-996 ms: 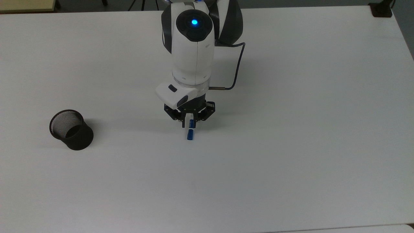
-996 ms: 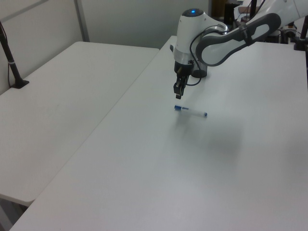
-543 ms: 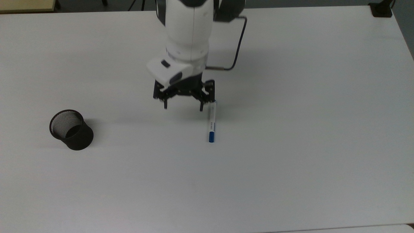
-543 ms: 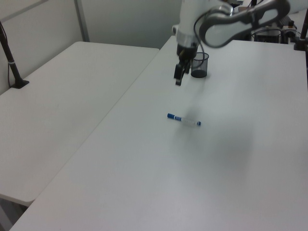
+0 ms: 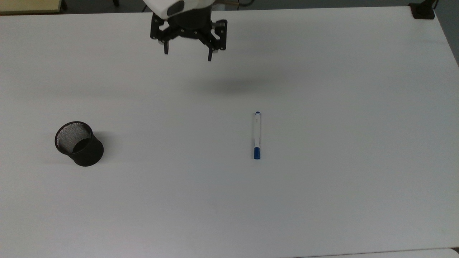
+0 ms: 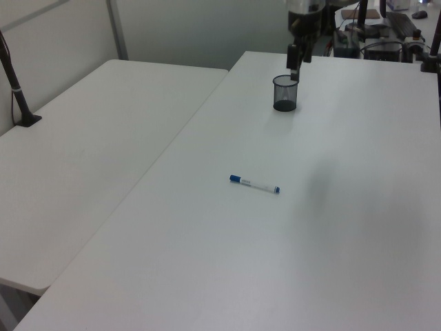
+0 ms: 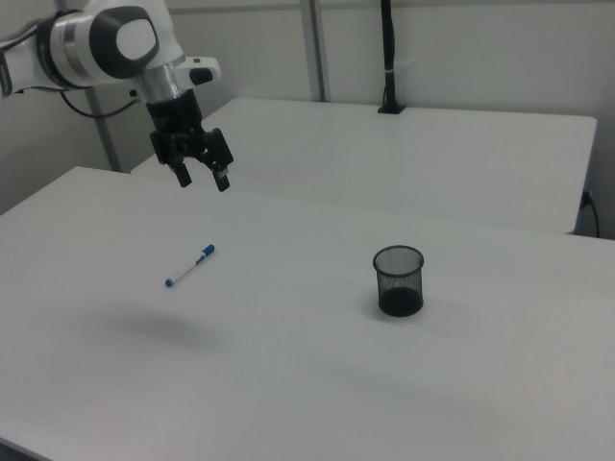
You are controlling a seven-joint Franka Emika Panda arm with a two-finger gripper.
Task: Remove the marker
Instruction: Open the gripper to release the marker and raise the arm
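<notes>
Now that the arm has pulled up and away, we read this as post-release: the gripper (image 5: 187, 53) hangs high near the top view's upper edge, jaws spread wide with nothing between them. A second ago it sat low over the marker, and half a second ago it was already lifting with the fingers parted.

The marker (image 5: 256, 135) lies flat on the white table (image 5: 358, 179), blue cap toward the top view's bottom edge and the small blue end at the other tip. It has ended up further toward the top view's right than where it lay a second ago, so it seems to have rolled or slid after let-go; whether it has fully settled we cannot tell from one moment. In the right view the marker (image 7: 189, 266) lies well apart from the gripper (image 7: 200, 178), which hangs above and beyond it.

The black mesh cup (image 5: 79, 143) stands upright, well apart from the marker toward the top view's left. In the left view the cup (image 6: 284, 93) sits far up the table with the gripper (image 6: 295, 71) above it in the picture, and the marker (image 6: 254, 184) rests alone mid-table.

What that means for us: the marker is out of the cup and resting on open table, so removal looks done. We judge what is left is the retreat of the arm. Only risk we see is the round barrel rolling on.
</notes>
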